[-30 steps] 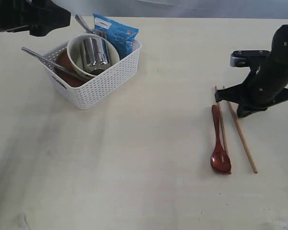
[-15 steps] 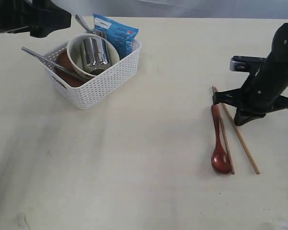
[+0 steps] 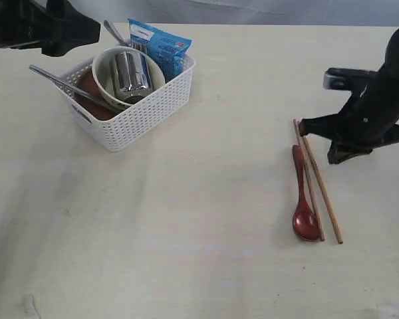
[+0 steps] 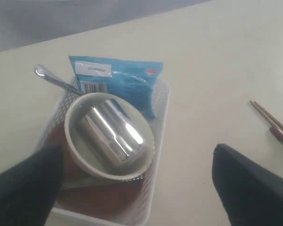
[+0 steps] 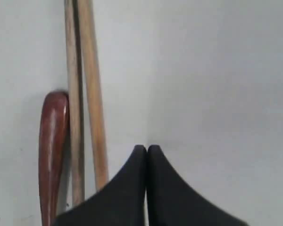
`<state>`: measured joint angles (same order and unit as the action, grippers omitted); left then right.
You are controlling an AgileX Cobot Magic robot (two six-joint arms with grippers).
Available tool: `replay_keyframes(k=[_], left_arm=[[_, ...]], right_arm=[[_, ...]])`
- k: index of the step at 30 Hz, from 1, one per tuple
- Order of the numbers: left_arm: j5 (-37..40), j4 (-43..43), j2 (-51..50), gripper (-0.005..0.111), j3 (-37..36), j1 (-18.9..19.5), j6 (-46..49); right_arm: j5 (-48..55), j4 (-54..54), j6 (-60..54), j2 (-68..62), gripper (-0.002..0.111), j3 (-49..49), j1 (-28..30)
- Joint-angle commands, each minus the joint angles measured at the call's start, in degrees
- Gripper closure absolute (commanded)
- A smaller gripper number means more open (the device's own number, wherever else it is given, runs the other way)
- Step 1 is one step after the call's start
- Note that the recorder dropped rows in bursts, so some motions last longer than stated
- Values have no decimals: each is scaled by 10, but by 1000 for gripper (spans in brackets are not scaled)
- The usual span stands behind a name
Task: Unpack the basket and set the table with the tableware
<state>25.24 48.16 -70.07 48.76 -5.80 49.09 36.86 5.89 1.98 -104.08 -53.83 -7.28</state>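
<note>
White plastic weave forms the basket [image 3: 143,113], which we take as our landmark on the pale cream counter [image 3: 199,232]. Inside the basket we see a cream bowl [image 3: 98,74] with a shiny steel cup [image 3: 132,73] lying on its side in it. A blue snack packet [image 3: 161,45] stands against the basket's far corner, just behind the bowl. A reddish-brown plate [image 3: 96,107] shows under the bowl at the basket's left end. One long steel handle [image 3: 56,76] sticks out over the basket's left rim, and a second steel handle [image 3: 113,30] rises past its far rim; we cannot tell which is fork and which is knife. Above the basket hang the left fingers [image 4: 23,188], spread wide with nothing between them, so that bowl and cup show in the gap in the wrist view. Well apart from the basket, off to its right in the exterior view, the brown wooden chopsticks [image 3: 316,183] lie on the counter, meeting at their far ends and spreading toward the near ends. A dark red spoon [image 3: 304,199] lies along the basket-side stick, touching it. The right fingers [image 5: 127,193] are pressed together on nothing, their tips just beside the chopsticks on the side away from the basket.
</note>
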Motion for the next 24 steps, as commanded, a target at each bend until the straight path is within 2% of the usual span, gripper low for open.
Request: replay_keyframes(k=[1, 3, 5, 11, 13, 17, 24], left_arm=[[0, -14, -1, 27, -11, -1, -14], [-14, -15, -19, 27, -3, -1, -24], [-29, -60, -55, 27, 17, -1, -58], [-8, -285, -170, 27, 116, -1, -315], [23, -325, -204, 27, 154, -1, -349], [80, -350, -254, 27, 218, -1, -374], [10, -353, -320, 27, 306, -1, -412]], right_arm=[[-88, -14, -3, 66, 109, -13, 40], [-145, -14, -10, 94, 109, -13, 44], [-178, -14, -38, 105, 109, -13, 43], [-234, -14, -73, 101, 109, -13, 42], [-242, -14, -73, 101, 109, -13, 42], [-242, -14, -73, 101, 109, -14, 42], [-233, -12, -73, 101, 109, -14, 42]])
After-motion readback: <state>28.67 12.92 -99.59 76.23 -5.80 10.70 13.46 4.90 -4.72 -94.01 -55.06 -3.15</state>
